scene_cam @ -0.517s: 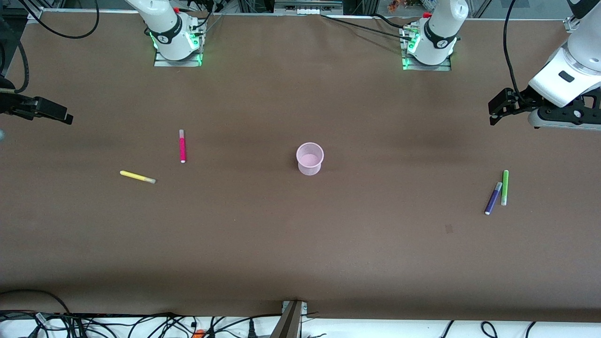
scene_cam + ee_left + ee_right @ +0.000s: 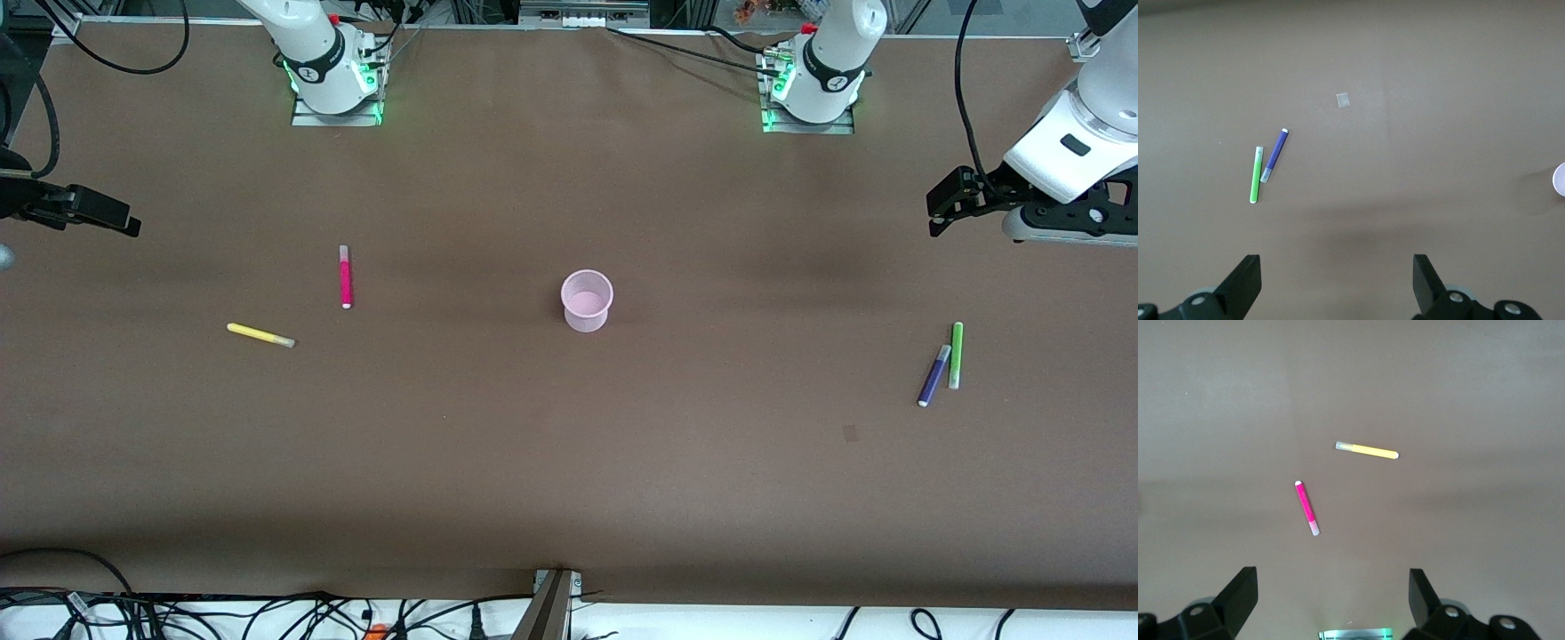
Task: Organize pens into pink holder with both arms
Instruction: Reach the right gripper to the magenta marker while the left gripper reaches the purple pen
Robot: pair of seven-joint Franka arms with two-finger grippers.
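Observation:
The pink holder (image 2: 587, 300) stands upright and empty at the table's middle. The magenta pen (image 2: 345, 276) and yellow pen (image 2: 260, 335) lie toward the right arm's end; they also show in the right wrist view, magenta (image 2: 1306, 509) and yellow (image 2: 1367, 450). The purple pen (image 2: 933, 375) and lime green pen (image 2: 955, 355) lie side by side toward the left arm's end, seen in the left wrist view too, purple (image 2: 1275, 155) and green (image 2: 1255, 175). My left gripper (image 2: 935, 206) is open and empty, up over the table's end. My right gripper (image 2: 120, 220) is open and empty over the other end.
The holder's rim (image 2: 1559, 179) shows at the edge of the left wrist view. A small pale patch (image 2: 1343, 100) marks the brown table, also in the front view (image 2: 850, 433). Cables (image 2: 267, 613) lie along the front edge.
Both grippers have shifted very slightly; the pens and holder have not moved.

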